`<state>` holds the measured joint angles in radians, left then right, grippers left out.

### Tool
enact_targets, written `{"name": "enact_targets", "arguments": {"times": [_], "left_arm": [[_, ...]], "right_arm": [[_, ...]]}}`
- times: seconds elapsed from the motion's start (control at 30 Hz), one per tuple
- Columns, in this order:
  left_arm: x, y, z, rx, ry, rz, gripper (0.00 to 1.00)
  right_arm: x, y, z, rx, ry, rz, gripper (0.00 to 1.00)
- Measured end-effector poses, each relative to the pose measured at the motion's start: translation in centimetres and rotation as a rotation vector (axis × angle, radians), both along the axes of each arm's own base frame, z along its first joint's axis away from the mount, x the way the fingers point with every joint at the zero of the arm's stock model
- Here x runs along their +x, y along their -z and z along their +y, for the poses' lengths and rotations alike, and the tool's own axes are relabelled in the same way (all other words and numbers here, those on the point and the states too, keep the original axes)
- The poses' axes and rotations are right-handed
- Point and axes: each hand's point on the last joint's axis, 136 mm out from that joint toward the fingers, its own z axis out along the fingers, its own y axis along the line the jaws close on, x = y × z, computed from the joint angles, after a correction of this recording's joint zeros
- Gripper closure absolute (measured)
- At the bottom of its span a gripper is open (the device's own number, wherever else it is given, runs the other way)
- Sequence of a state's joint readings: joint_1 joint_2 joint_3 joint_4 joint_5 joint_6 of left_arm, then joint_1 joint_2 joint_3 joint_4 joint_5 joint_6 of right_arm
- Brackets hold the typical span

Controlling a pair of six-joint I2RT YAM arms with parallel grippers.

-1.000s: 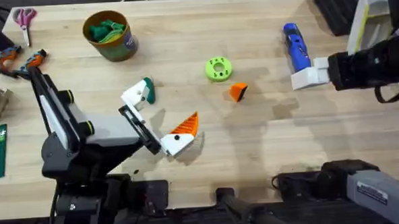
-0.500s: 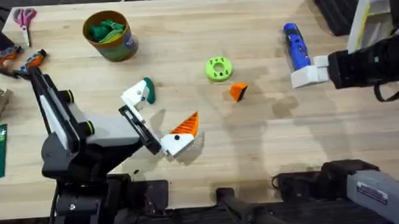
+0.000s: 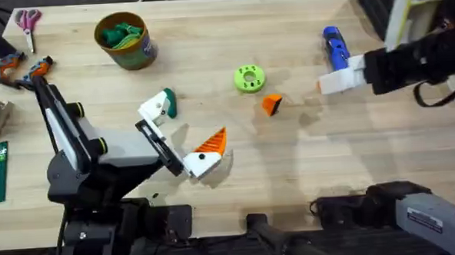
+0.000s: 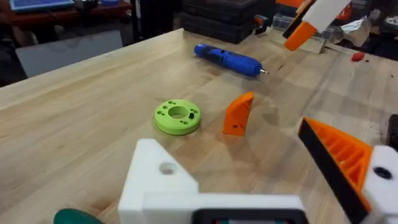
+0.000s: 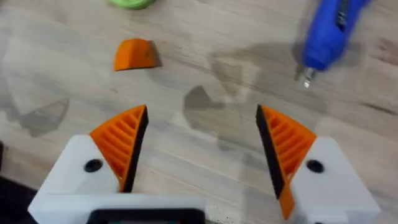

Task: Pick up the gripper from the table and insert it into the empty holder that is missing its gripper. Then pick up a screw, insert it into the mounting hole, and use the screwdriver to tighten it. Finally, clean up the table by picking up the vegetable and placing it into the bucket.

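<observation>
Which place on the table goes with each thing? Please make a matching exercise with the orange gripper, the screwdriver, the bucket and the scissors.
Things:
1. gripper
2. screwdriver
3. bucket
4. scissors

Places:
A. far left corner of the table
B. far side on the right, close to the right arm's fingers
C. far side on the left, with green items inside
D. middle of the table, just beside the lime-green disc

Pairs: 1-D, 2-B, 3-C, 4-A
</observation>
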<state>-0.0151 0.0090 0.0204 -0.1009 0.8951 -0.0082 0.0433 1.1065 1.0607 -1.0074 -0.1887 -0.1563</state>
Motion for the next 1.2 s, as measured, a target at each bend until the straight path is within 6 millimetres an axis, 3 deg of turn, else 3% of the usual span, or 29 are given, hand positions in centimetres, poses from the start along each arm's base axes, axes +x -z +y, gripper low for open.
{"name": "enact_targets", "arguments": {"times": [0.27,0.47,0.63,0.97,1.2], "left_arm": [[0.0,0.0,0.0,0.000,0.000,0.000,0.015],[0.0,0.0,0.0,0.000,0.000,0.000,0.015],[0.0,0.0,0.0,0.000,0.000,0.000,0.015],[0.0,0.0,0.0,0.000,0.000,0.000,0.015],[0.0,0.0,0.0,0.000,0.000,0.000,0.015]], "right_arm": [[-0.4,2.2,5.2,-0.009,-0.233,0.099,0.010],[0.2,2.7,9.1,-0.058,-0.372,0.129,0.009],[0.3,3.9,11.4,-0.106,-0.450,0.169,0.010],[1.5,7.4,12.2,-0.193,-0.471,0.274,0.021],[1.7,8.5,12.1,-0.212,-0.470,0.303,0.045]]}}
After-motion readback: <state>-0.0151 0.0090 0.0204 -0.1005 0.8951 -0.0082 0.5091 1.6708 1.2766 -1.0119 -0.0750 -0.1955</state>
